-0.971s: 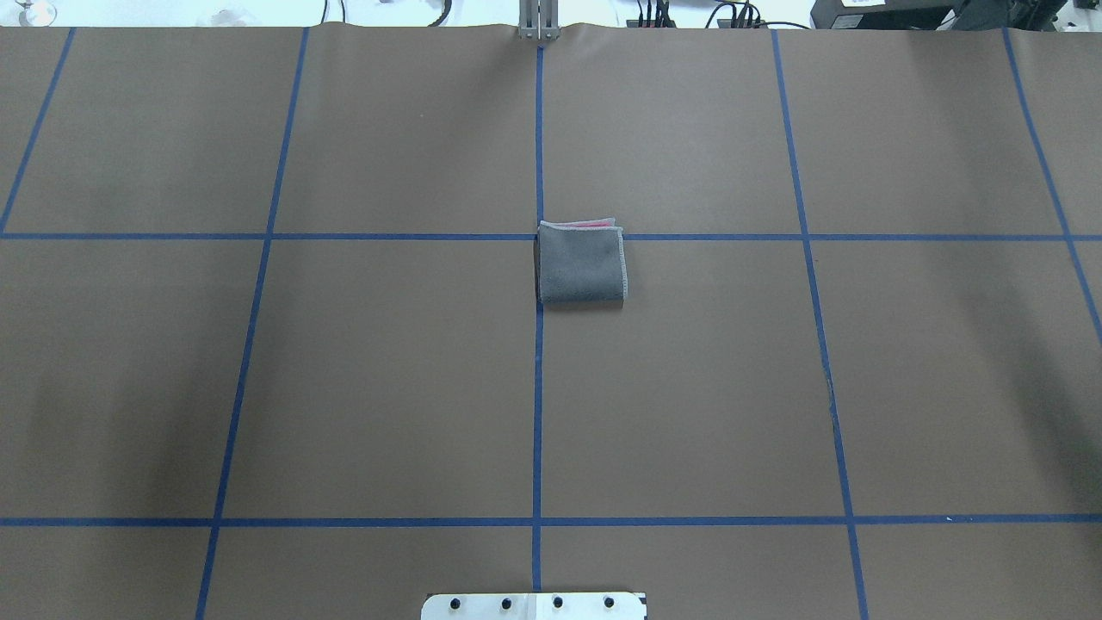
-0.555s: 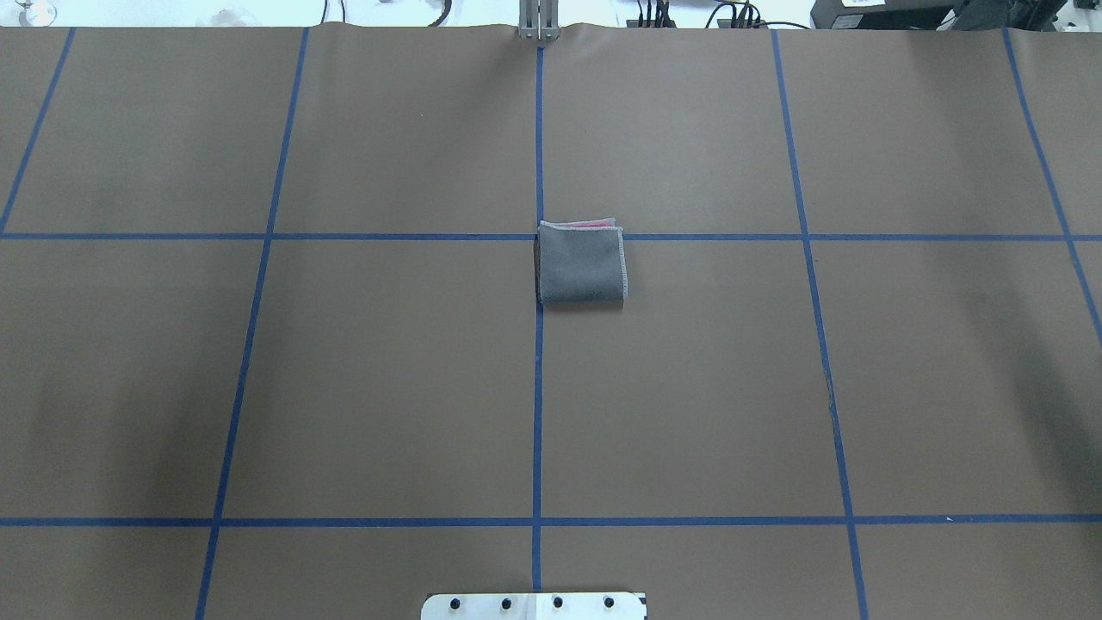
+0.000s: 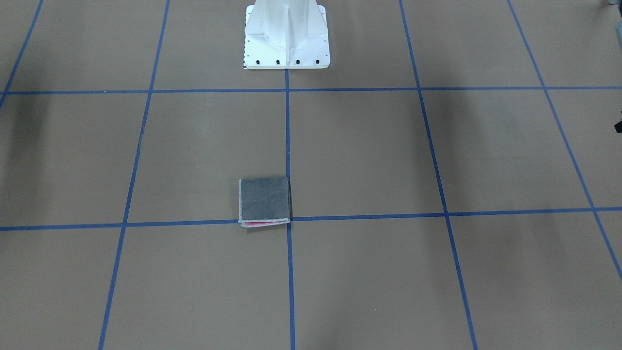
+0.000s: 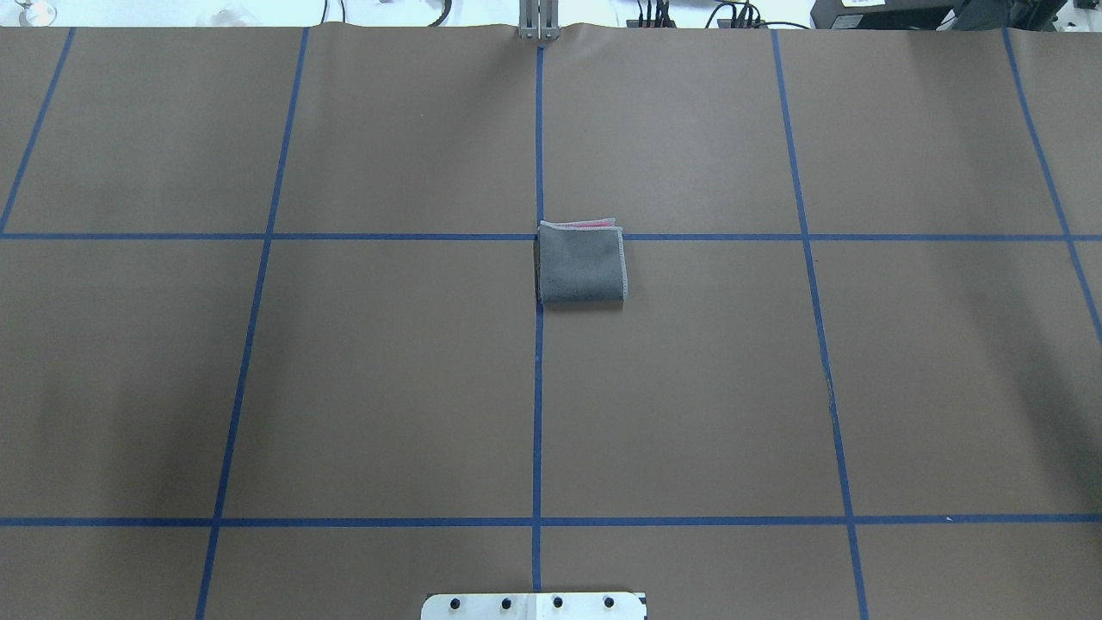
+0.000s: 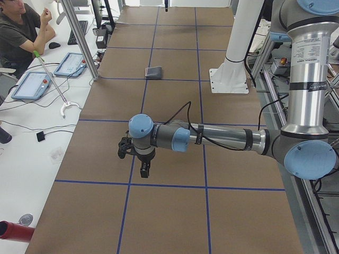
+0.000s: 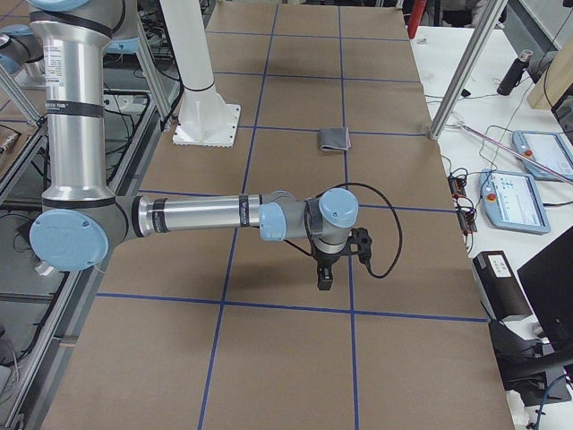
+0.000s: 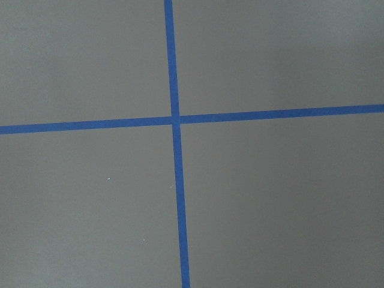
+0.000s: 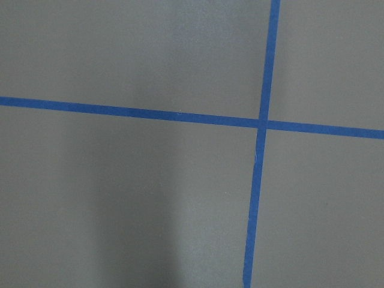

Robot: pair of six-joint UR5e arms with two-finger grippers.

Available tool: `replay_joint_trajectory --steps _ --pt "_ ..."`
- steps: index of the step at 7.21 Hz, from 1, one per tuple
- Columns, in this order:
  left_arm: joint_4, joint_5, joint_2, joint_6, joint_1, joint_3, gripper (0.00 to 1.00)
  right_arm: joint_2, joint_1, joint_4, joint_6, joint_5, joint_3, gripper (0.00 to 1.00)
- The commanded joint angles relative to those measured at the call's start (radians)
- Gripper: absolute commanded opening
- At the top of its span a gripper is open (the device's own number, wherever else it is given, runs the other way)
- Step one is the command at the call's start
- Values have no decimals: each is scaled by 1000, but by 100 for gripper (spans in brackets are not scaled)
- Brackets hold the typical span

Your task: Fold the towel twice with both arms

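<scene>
The towel (image 4: 581, 263) lies folded into a small square at the table's middle, dark grey face up, with a pink layer showing at its far edge. It also shows in the front-facing view (image 3: 265, 200), the left view (image 5: 154, 72) and the right view (image 6: 334, 138). My left gripper (image 5: 144, 169) hangs over the table far from the towel, fingers pointing down. My right gripper (image 6: 324, 276) does the same at the other end. Both show only in the side views, so I cannot tell whether they are open or shut. Both wrist views show only brown table and blue tape.
The white pedestal base (image 3: 285, 36) stands at the robot's side of the table. Blue tape lines (image 4: 538, 387) divide the brown table cover. A seated person (image 5: 21, 32), tablets (image 5: 33, 84) and metal posts (image 5: 79, 37) are beside the table's far edge.
</scene>
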Motion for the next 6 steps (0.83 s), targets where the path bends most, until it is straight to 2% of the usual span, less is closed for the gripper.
replay_joint_trajectory --steps 1,2,6 --pt "28 5 2 0 -3 5 100 -15 1 0 0 -25 4 100" --pt "88 4 2 3 -3 -4 100 -14 1 0 -9 -27 6 100" --pt "96 2 -1 2 2 7 100 -43 -1 -12 -9 -26 21 100"
